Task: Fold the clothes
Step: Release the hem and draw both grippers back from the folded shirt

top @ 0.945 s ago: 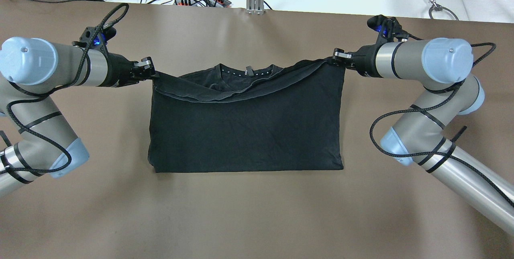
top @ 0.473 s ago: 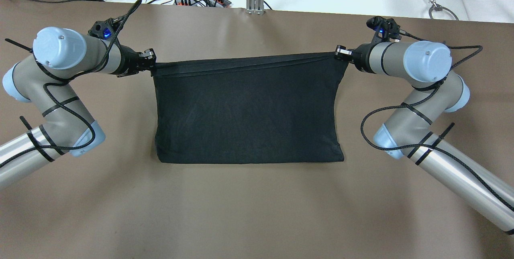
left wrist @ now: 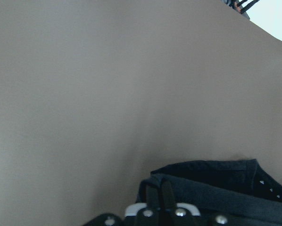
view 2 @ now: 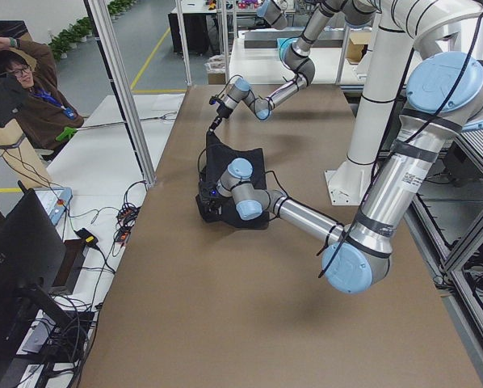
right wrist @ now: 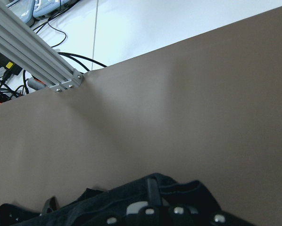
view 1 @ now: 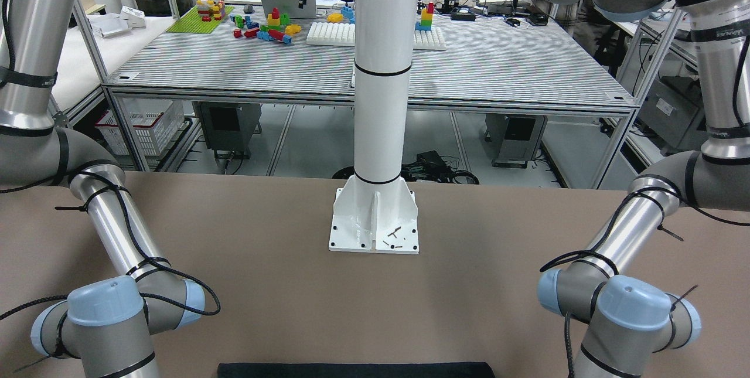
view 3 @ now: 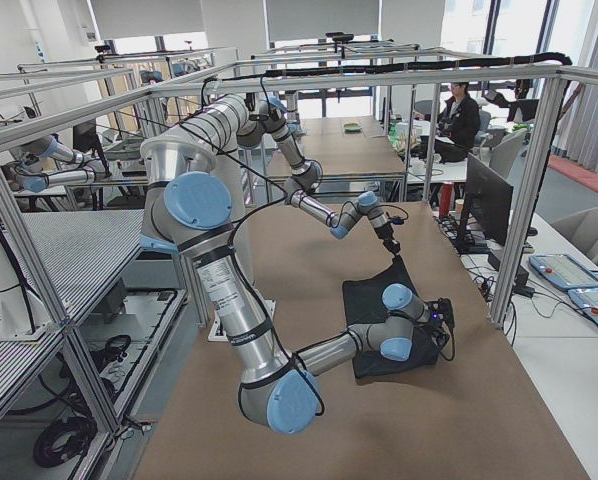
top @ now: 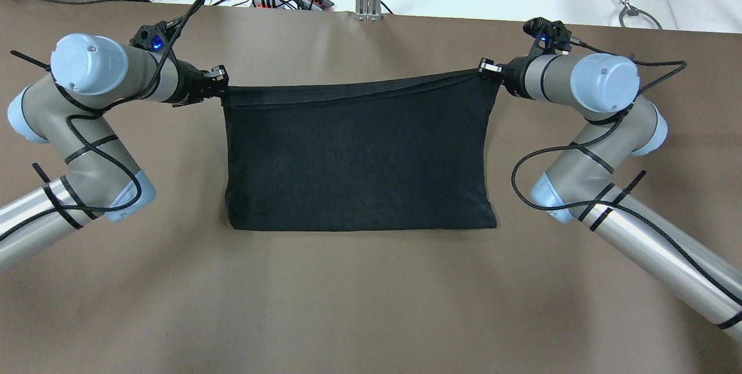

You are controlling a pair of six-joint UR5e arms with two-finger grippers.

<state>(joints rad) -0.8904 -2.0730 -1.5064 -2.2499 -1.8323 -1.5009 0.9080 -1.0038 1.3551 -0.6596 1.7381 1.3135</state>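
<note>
On the brown worktop, the black shirt had slid slightly up-frame; left hand and right hand stayed clamped on its upper corners.

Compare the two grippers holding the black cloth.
The left gripper grips the black cloth by its left corner; the right gripper by its right corner. In the overhead view the right gripper sits nearer the far edge of the table than the left gripper, so the held edge slants. Both are shut on the cloth.
</note>
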